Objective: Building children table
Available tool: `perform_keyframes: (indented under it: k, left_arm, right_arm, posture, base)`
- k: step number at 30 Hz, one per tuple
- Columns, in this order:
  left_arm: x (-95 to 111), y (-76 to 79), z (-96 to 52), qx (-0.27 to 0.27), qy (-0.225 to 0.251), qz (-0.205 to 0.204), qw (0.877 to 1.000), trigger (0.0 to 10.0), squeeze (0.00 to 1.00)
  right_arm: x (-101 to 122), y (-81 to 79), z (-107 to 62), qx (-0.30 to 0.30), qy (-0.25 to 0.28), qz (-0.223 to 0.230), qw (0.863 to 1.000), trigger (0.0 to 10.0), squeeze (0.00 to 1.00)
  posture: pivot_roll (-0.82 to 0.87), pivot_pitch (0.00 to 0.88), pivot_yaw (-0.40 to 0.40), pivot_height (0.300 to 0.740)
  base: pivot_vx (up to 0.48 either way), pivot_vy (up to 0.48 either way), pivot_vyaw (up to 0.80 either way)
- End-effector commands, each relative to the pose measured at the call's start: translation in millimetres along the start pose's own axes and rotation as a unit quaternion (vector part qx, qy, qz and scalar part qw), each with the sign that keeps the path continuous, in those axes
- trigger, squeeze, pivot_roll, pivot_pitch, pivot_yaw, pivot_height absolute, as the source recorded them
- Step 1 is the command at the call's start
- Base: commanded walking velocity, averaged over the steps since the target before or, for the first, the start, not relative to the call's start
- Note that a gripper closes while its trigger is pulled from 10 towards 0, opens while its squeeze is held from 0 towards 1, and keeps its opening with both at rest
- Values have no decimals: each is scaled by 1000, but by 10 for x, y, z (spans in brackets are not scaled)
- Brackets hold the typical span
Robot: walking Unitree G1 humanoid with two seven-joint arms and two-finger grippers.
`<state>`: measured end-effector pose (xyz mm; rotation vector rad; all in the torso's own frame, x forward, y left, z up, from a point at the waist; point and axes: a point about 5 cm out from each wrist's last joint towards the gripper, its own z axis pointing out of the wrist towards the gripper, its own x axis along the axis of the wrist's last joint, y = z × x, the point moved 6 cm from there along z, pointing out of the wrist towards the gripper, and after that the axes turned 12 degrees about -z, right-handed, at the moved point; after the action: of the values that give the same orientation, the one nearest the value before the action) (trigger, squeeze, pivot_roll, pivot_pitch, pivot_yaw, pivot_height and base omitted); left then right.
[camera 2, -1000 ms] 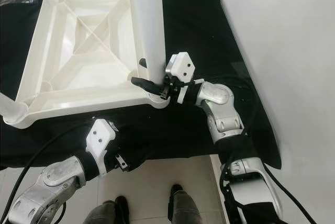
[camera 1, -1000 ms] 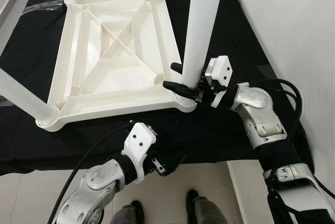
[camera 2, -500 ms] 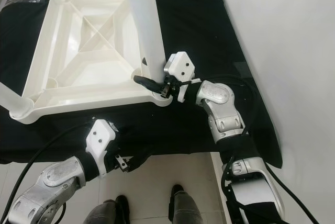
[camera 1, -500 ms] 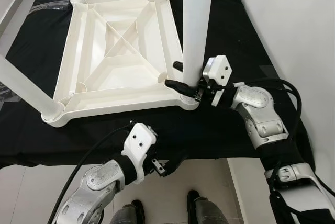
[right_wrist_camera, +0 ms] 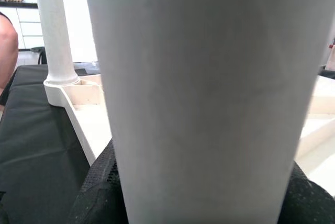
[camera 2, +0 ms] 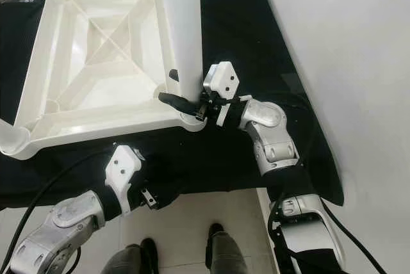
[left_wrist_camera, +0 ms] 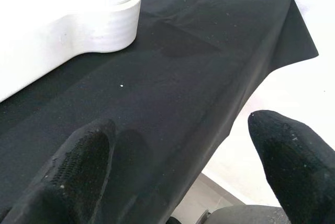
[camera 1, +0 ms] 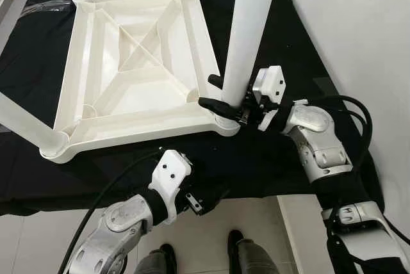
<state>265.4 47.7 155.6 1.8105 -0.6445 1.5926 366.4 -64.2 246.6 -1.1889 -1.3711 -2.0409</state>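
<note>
the right gripper (camera 1: 218, 93) clasps a white table leg (camera 1: 250, 31) low down, one black finger on each side of the tube, just above the corner socket where the leg meets the upturned white plastic tabletop (camera 1: 128, 69). the leg rises straight up from between the fingers and out of the top of the head views. in the right wrist view the leg (right_wrist_camera: 209, 93) stands directly before the camera with dark finger pads (right_wrist_camera: 99, 192) pressed to both flanks, and a second leg (right_wrist_camera: 55, 30) stands upright beyond it at another corner.

the tabletop lies underside up on a black cloth (camera 1: 301, 43), its ribbed frame and crossed braces facing the camera, spreading away from the right gripper toward the robot's left. further legs are seated at its other corners, one (camera 1: 25, 120) slanting off the left edge of the head view.

the left gripper (camera 1: 195, 202) hangs apart from the table, nearer the robot's body than the right one, by the cloth's near edge, fingers spread wide and empty. in the left wrist view the two black fingertips (left_wrist_camera: 78, 171) frame bare cloth, with a ribbed corner socket (left_wrist_camera: 112, 4) of the tabletop ahead of them.

a white wall (camera 1: 359, 31) runs along the robot's right, beyond the right arm. dark shoes (camera 1: 240, 251) on pale floor tiles show below the left gripper.
</note>
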Motion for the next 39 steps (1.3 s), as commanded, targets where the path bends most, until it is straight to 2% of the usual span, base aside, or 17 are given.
perform_keyframes:
  k: [1, 6, 8, 11, 18, 25, 28, 30, 32, 34, 35, 39]
  left_arm:
    - [-70, -6, -18, 3, -13, -5, 1000, 10000, 0]
    - [-68, -6, -18, 4, -13, -5, 1000, 10000, 0]
    - [-66, -5, -17, 4, -12, -5, 1000, 10000, 0]
    - [-66, -5, -17, 4, -12, -5, 1000, 10000, 0]
    - [-64, -9, -16, 5, -12, -4, 1000, 10000, 0]
    - [-66, -10, -15, 5, -13, -4, 1000, 10000, 0]
    - [-64, -8, -14, 4, -13, -5, 1000, 10000, 0]
    - [-64, -7, -13, 4, -13, -4, 1000, 10000, 0]
    - [-64, -7, -14, 4, -13, -4, 1000, 10000, 0]
    - [-63, -7, -14, 4, -13, -4, 1000, 10000, 0]
    - [-62, -8, -14, 4, -12, -3, 1000, 10000, 0]
    - [-61, -9, -14, 5, -12, -3, 1000, 10000, 0]
  right_arm:
    - [-165, -13, 6, -21, -23, 58, 998, 10000, 0]
    - [-321, -51, -18, -18, -66, 87, 994, 10000, 0]
    - [-425, -57, -32, -20, -99, 110, 989, 10000, 0]
    - [-454, -36, -25, -29, -108, 125, 986, 10000, 0]
    - [-406, -38, 8, -29, -99, 135, 985, 10000, 0]
    - [-284, -51, 25, -20, -70, 115, 991, 10000, 0]
    - [-313, -79, 14, -16, -81, 120, 989, 10000, 0]
    - [-377, -105, 2, -14, -102, 128, 986, 10000, 0]
    - [-508, -144, -21, -12, -146, 130, 981, 10000, 0]
    - [-554, -154, -30, -13, -160, 132, 978, 10000, 0]
    - [-646, -164, -48, -23, -185, 141, 972, 10000, 0]
    - [-759, -209, -70, -33, -215, 159, 963, 10000, 0]
  posture:
    - [86, 323, 17, 740]
    - [87, 324, 18, 740]
    - [87, 324, 18, 740]
    - [87, 325, 18, 740]
    - [89, 324, 18, 740]
    - [88, 323, 19, 740]
    - [87, 324, 20, 740]
    - [87, 324, 19, 740]
    - [87, 325, 19, 740]
    - [87, 325, 17, 740]
    - [88, 325, 17, 740]
    - [88, 325, 17, 740]
  base:
    - [0, 0, 0]
    - [0, 0, 0]
    - [0, 0, 0]
    - [0, 0, 0]
    - [0, 0, 0]
    - [0, 0, 0]
    - [0, 0, 0]
    - [0, 0, 0]
    - [0, 0, 0]
    - [0, 0, 0]
    - [0, 0, 0]
    - [0, 0, 0]
